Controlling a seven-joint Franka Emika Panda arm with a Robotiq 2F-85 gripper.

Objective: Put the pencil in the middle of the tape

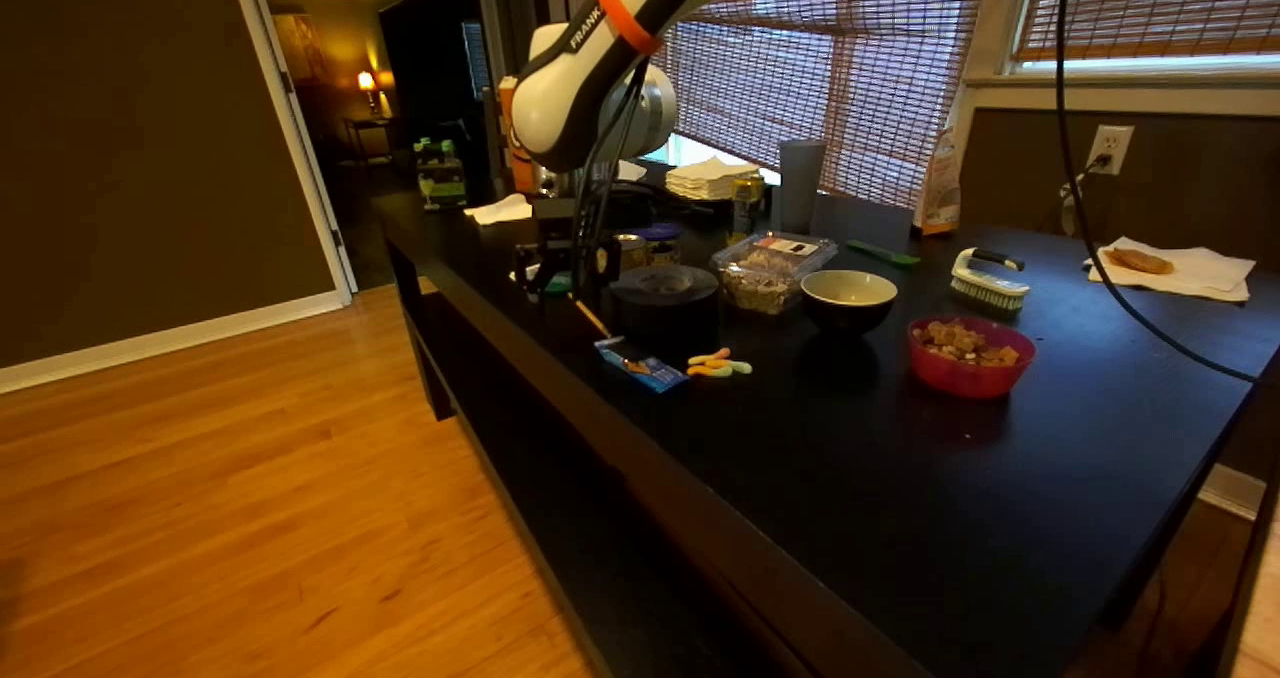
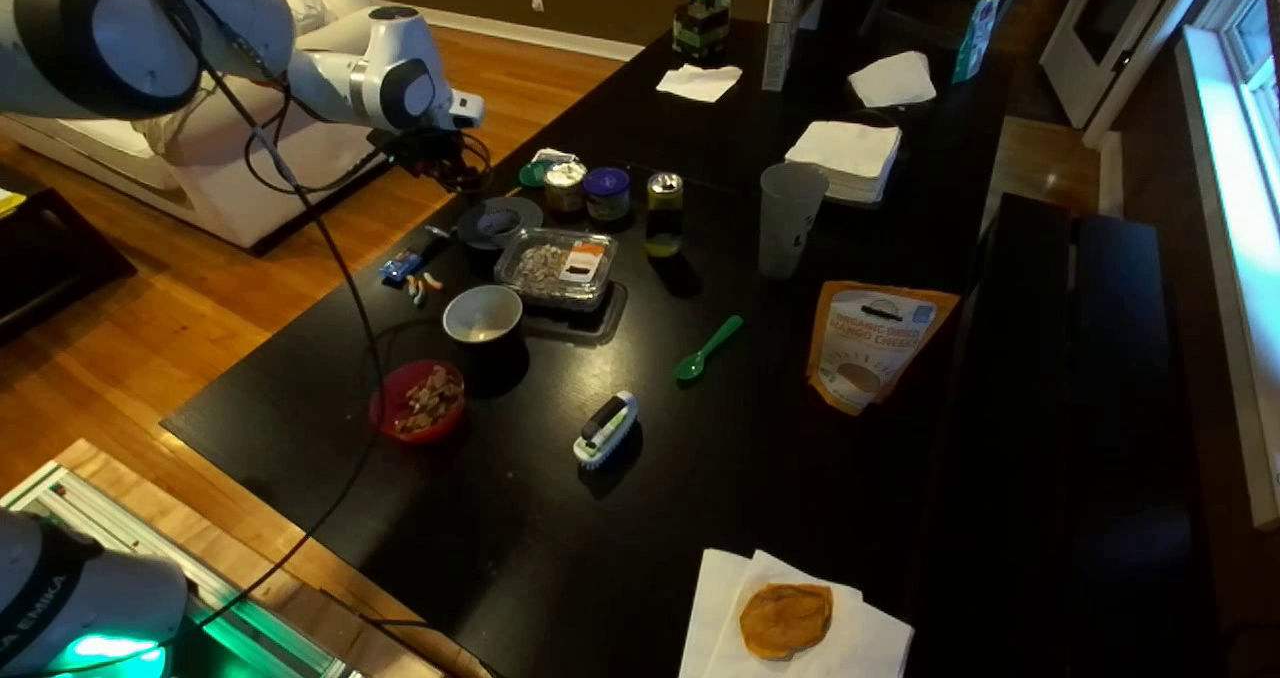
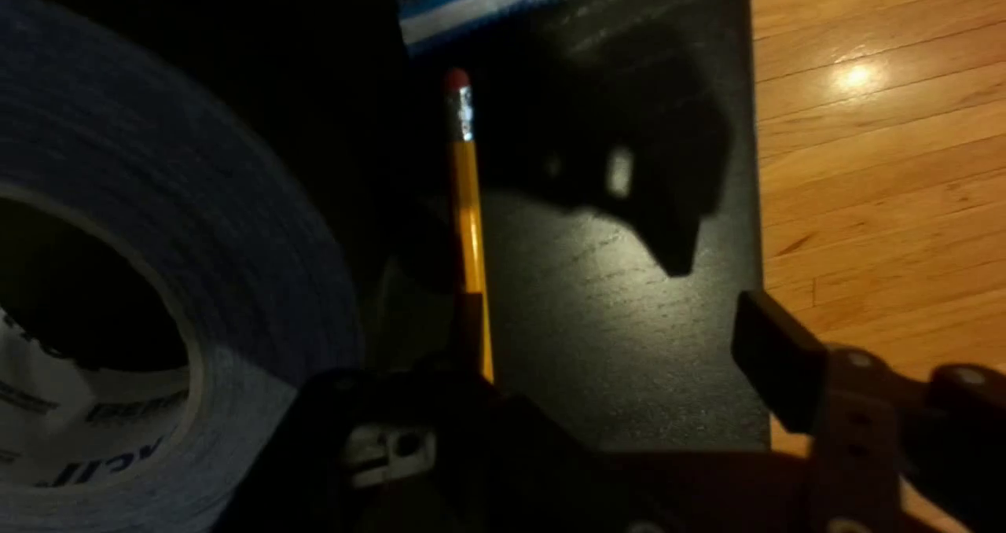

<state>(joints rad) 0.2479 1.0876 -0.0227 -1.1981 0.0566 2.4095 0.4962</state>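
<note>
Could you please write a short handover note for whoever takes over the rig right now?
Pincer: open, gripping nothing; in the wrist view one finger hides part of the pencil.
Pencil: lying on the table beside the tape, eraser end toward the blue packet.
Tape: lying flat, hollow centre up, pencil not in it.
Done: pincer is close to the pencil; no grasp yet.
Left: grasp the pencil, lift it over the tape's rim, put it in the middle. The pincer probably needs a small shift first, so the pencil sits between its fingers.
</note>
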